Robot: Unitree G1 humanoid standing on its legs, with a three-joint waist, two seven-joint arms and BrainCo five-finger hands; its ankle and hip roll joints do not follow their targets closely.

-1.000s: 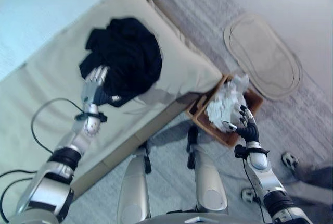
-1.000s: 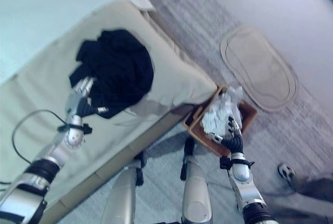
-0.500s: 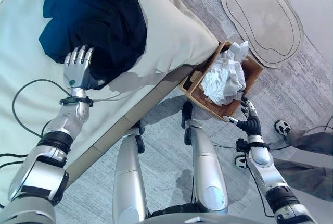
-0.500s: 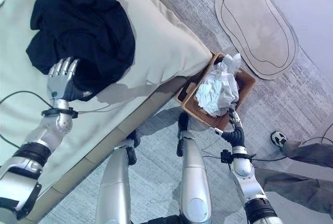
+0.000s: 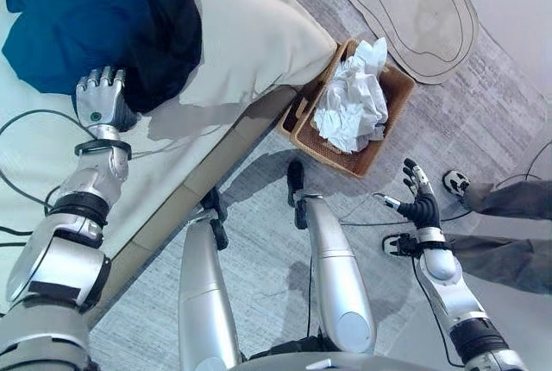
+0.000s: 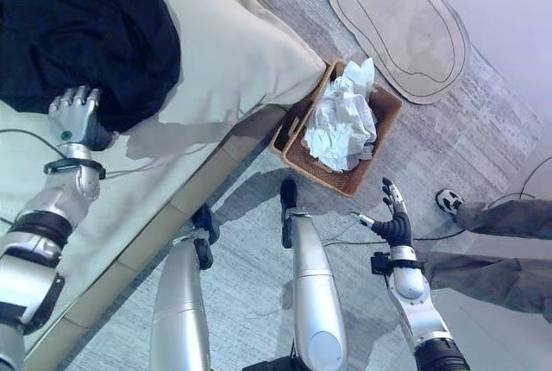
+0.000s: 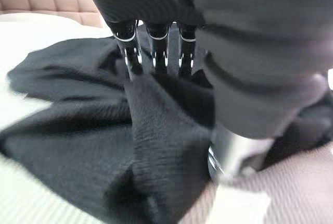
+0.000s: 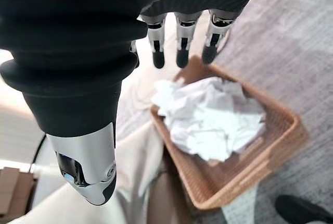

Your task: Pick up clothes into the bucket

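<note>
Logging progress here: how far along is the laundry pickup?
Done: the white cloth lies in the basket. In hand: the left hand rests on the dark garment on the bed, grip unclear. Left: carrying it over. The right hand is open, holding nothing.

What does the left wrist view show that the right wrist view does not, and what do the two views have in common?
Left wrist view alone: the black garment on the bed, with the left robot hand touching it, fingers straight.

Right wrist view alone: the brown basket on the grey carpet, holding crumpled white clothes, with the right robot hand open above it, holding nothing.

Both: a dark ribbed hand cover, silver dark-tipped fingers, and the pale bedding.
</note>
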